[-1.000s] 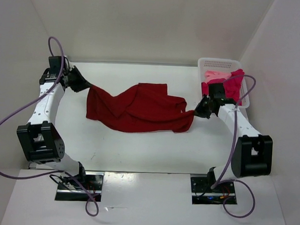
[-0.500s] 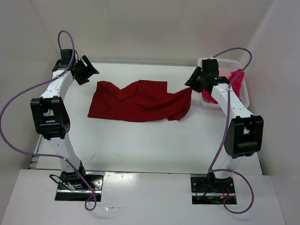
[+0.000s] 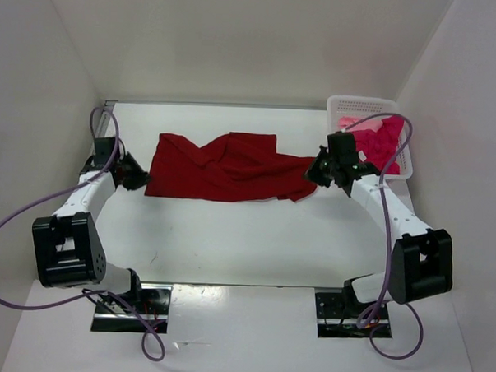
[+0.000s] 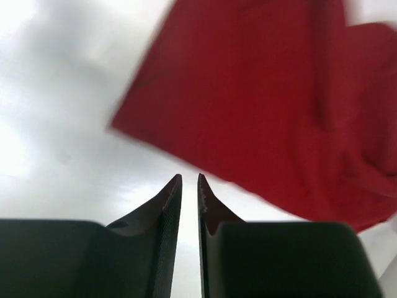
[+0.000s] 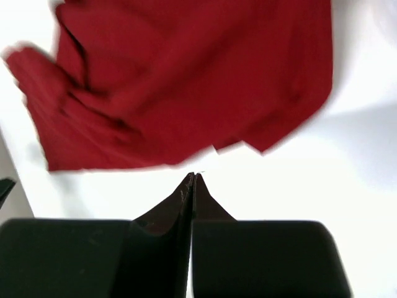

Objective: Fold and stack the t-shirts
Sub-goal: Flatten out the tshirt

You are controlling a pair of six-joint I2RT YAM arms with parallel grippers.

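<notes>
Left fingers (image 4: 162, 214), narrowly parted, and right fingers (image 5: 208, 208), pressed shut, hold nothing; both should open wide before pinching the dark red t-shirt's (image 3: 224, 167) corners.

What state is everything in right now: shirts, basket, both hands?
dark red shirt: rumpled and unfolded on the table, held by neither hand.
pink shirts: heaped unfolded in the basket.
basket: upright at the far right corner.
left hand: fingers a slit apart, empty, beside the red shirt's left edge.
right hand: shut, empty, beside its right edge.
</notes>
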